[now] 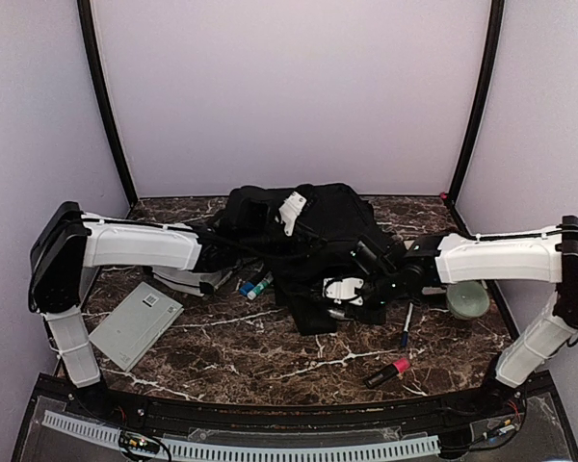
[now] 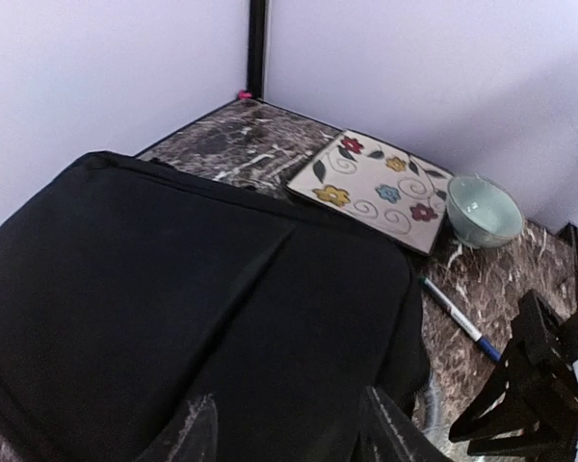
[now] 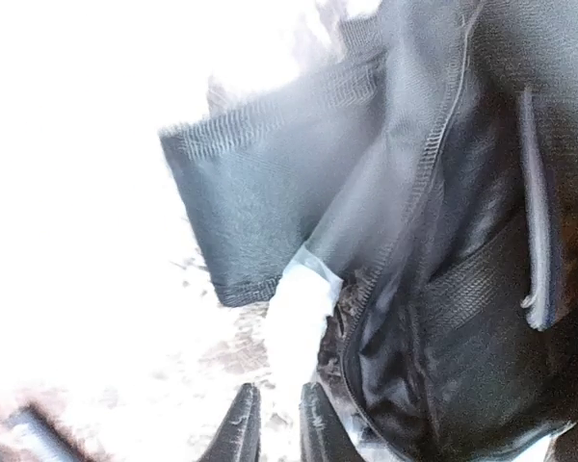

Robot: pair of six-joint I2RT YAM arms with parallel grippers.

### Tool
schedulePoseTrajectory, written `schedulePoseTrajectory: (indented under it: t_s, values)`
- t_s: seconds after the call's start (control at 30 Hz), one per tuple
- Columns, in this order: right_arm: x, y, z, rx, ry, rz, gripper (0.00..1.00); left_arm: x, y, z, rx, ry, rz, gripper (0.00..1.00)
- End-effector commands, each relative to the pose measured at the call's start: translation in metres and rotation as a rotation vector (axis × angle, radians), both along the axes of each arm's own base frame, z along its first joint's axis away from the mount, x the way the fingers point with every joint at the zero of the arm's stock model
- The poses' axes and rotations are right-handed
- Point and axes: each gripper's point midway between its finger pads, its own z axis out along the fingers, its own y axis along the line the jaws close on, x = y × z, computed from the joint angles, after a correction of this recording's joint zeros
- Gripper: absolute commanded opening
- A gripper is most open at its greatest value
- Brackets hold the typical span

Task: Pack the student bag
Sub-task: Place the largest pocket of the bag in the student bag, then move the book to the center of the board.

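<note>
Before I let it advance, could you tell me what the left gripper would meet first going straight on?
Most likely the student bag: its black fabric lies directly ahead of the left gripper, whose jaws stand open. How near is hard to judge.

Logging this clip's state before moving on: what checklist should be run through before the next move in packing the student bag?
1. Student bag lies between both arms: ok.
2. Left gripper fingers apart, nothing held: ok.
3. Right gripper hold on the bag: cannot tell, view blurred.
4. Zipper looks parted: ok.
5. Pen, marker packed: not ok, both lie on the table.
</note>
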Motion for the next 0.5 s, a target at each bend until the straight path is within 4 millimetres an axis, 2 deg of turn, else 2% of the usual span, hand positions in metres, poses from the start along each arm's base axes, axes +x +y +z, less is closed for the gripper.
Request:
schedulePoseTrajectory:
  t_s: [0.0,0.1,0.17,0.2,0.3,0.4,0.47]
  values:
    - [-0.028,0.005,0.047,0.098,0.114,0.1,0.22,-0.006,0.059,0.055,0.036,0.014,0.187,0.59]
    - [-0.042,0.011,0.068,0.156,0.17,0.149,0.29,-0.015,0.107,0.042,0.132,0.078,0.308,0.7]
    - [-0.049,0.018,0.081,0.187,0.207,0.18,0.31,-0.018,0.143,0.033,0.184,0.122,0.398,0.74]
    - [-0.052,0.022,0.086,0.207,0.23,0.193,0.32,-0.017,0.166,0.034,0.198,0.139,0.468,0.76]
    - [-0.056,0.038,0.097,0.273,0.272,0.213,0.34,-0.012,0.244,0.019,0.261,0.234,0.721,0.82]
    - [-0.054,0.056,0.102,0.332,0.314,0.227,0.36,-0.017,0.327,-0.006,0.282,0.402,0.989,0.86]
    - [-0.054,0.069,0.104,0.374,0.358,0.234,0.37,-0.027,0.368,-0.025,0.253,0.539,1.118,0.87]
